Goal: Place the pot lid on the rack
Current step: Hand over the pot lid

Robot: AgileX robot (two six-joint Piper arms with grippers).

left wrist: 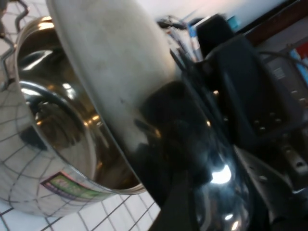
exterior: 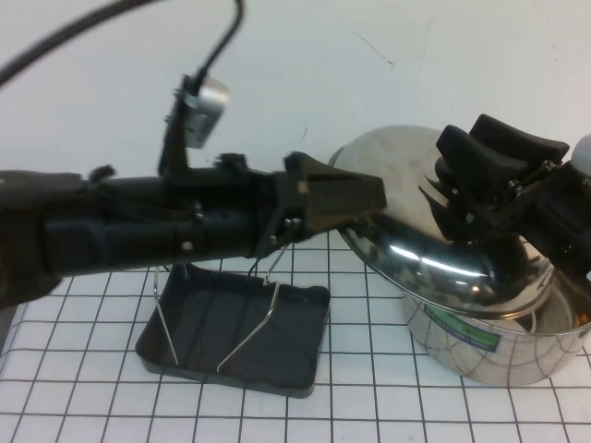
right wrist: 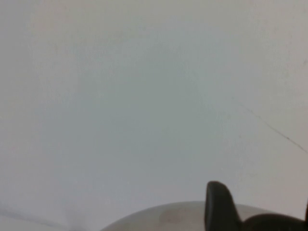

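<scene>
The pot lid is shiny steel and hangs tilted above the open steel pot with the green label. My right gripper comes from the right and is shut on the lid's top, where the knob is hidden under its fingers. In the right wrist view one finger stands over the lid's dome. My left gripper reaches from the left and sits at the lid's left rim. The left wrist view shows the lid close up, over the pot. The dark grey rack with wire supports stands below my left arm.
The table has a white cloth with a black grid in front. A silver camera unit with a black cable sits on top of my left arm. The rack and pot stand side by side with a narrow gap between them.
</scene>
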